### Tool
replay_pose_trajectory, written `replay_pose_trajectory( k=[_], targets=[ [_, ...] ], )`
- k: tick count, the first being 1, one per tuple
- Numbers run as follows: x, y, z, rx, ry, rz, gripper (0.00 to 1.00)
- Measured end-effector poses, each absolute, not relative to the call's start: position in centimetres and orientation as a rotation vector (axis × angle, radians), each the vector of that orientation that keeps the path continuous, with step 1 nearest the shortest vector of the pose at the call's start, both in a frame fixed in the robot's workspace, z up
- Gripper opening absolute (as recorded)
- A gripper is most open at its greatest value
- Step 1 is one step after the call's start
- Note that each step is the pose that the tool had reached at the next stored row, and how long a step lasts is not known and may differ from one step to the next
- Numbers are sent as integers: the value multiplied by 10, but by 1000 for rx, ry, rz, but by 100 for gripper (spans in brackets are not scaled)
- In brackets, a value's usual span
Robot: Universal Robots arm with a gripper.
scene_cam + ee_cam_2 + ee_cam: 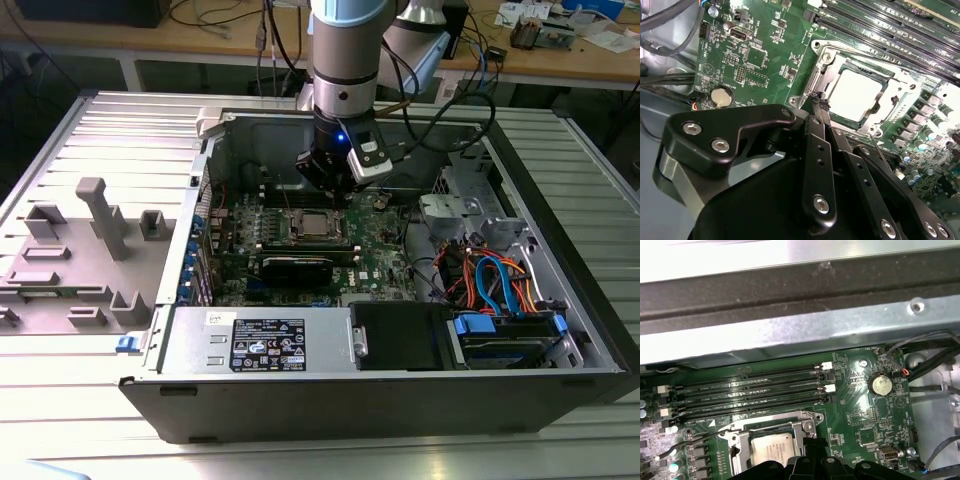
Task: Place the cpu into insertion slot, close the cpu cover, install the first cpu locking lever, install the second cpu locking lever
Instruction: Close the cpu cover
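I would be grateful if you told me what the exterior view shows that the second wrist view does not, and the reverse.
The exterior view adds the open computer case, its power supply, blue and orange cables, and a grey fixture on the exterior view's left. The second wrist view adds a closer look at the round coin battery. Both share the end effector above the green motherboard, close to the cpu lying in the insertion slot, framed by the cpu cover.
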State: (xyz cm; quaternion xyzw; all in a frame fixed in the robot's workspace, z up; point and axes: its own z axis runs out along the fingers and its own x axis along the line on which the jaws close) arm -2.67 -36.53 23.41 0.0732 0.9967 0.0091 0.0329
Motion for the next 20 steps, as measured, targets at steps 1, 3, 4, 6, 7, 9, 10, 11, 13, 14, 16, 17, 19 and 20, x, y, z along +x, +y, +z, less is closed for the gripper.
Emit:
replay_pose_trajectory(
  k=[1, 3, 4, 6, 7, 9, 10, 11, 13, 14, 16, 17, 19, 20],
  targets=[
    [-27, -365, 234, 225, 3067, 28, 11],
    [-27, -365, 234, 180, 3070, 30, 11],
    [-27, -365, 233, 123, 3076, 31, 11],
    [-27, -365, 233, 73, 3082, 31, 11],
    [-27, -365, 232, 56, 3086, 30, 11],
    [-27, -365, 231, 25, 3094, 30, 11],
    [-27, -365, 231, 16, 3097, 30, 11],
    [-27, -365, 230, 7, 3102, 30, 11],
    [-28, -366, 229, -9, 3110, 30, 11],
    [-29, -366, 228, -14, 3112, 30, 11],
    [-30, -368, 227, -25, 3114, 31, 11],
    [-31, -368, 226, -35, 3114, 31, 11],
    [-33, -369, 226, -39, 3114, 30, 11],
    [-35, -369, 226, -41, 3114, 31, 11]
  ],
)
